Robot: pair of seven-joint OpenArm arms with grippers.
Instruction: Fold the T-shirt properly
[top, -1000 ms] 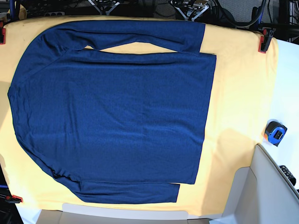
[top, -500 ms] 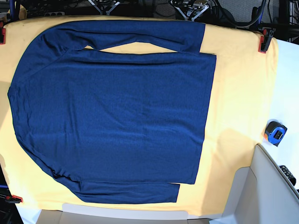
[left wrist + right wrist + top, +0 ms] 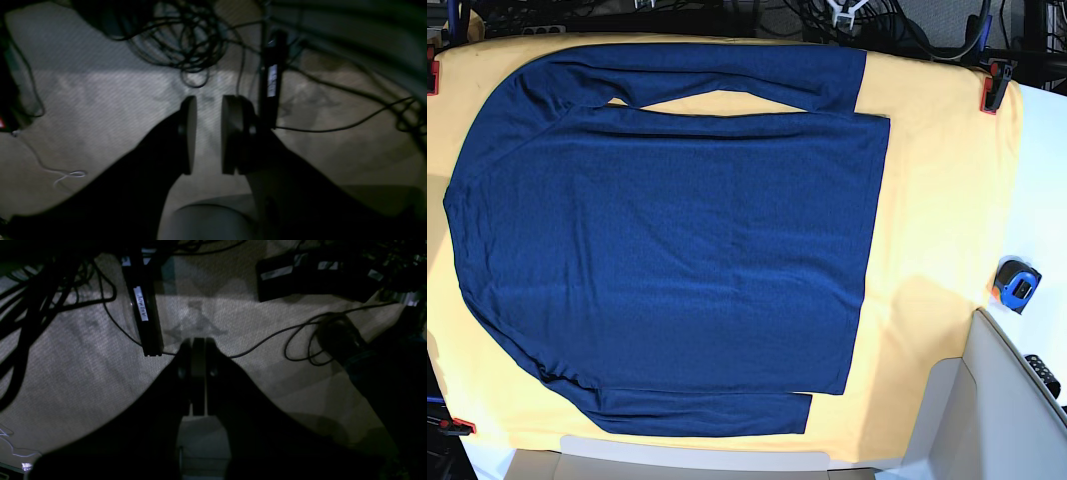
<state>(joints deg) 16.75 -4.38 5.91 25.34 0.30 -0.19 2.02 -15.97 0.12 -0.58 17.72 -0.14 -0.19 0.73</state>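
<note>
Over carpet, the left gripper (image 3: 208, 133) stands partly open, empty; the right gripper (image 3: 198, 376) is closed, empty.

Both wrist views are dim and blurred; the tangled cables (image 3: 186, 43) run off the top edge.

T-shirt (image 3: 667, 250) flat on cloth (image 3: 937, 200) | tape measure (image 3: 1017, 284) right, off cloth | clamp (image 3: 994, 84) on cloth's far-right corner

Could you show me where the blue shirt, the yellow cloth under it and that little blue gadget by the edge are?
T-shirt (image 3: 677, 240), base view, middle of the body.
Yellow cloth (image 3: 942, 190), base view, bare stretch right of the shirt's hem.
Blue gadget (image 3: 1017, 285), base view, its front face.
</note>
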